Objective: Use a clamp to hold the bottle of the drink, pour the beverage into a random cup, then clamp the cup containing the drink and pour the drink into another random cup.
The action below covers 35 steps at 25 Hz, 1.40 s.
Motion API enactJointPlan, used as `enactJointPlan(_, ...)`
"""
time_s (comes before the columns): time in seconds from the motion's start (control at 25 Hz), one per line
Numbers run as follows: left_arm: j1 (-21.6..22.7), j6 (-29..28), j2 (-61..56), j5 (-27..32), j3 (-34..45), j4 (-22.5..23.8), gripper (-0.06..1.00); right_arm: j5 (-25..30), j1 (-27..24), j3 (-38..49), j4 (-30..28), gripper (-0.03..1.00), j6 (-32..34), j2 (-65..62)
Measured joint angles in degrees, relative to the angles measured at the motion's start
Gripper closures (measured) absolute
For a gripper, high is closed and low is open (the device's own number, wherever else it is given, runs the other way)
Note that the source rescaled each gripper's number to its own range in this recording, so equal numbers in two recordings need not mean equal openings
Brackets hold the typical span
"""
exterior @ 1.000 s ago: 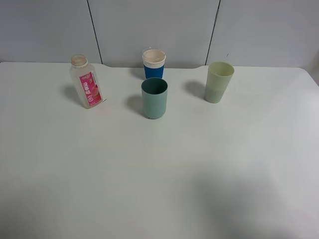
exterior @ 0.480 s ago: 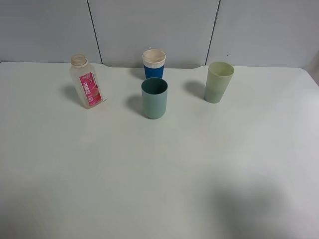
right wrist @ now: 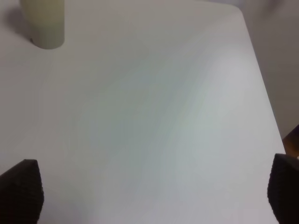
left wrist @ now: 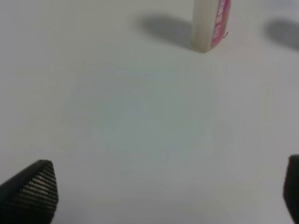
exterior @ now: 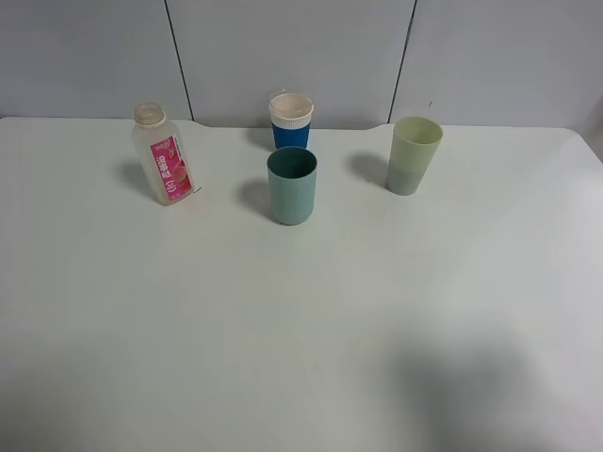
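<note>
A clear drink bottle (exterior: 163,155) with a pink label and a cream cap stands at the back left of the white table (exterior: 301,330). Its base shows in the left wrist view (left wrist: 210,25). A teal cup (exterior: 291,185) stands in the middle, a blue cup with a white rim (exterior: 290,121) behind it, and a pale green cup (exterior: 412,155) at the back right, also in the right wrist view (right wrist: 43,22). My left gripper (left wrist: 163,191) is open, well short of the bottle. My right gripper (right wrist: 154,196) is open, far from the pale green cup. Neither arm shows in the high view.
The table's right edge (right wrist: 264,88) runs close to my right gripper. A grey panelled wall (exterior: 301,56) stands behind the table.
The shadow on the table's near right has shifted slightly. The bottle and cups have not moved.
</note>
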Motion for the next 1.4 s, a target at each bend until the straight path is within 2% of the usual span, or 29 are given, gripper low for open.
enactJointPlan(1.4, 0.0, 0.0, 0.0, 0.0, 0.0, 0.0, 0.01, -0.1, 0.0, 0.0, 0.0, 0.11, 0.0, 0.0)
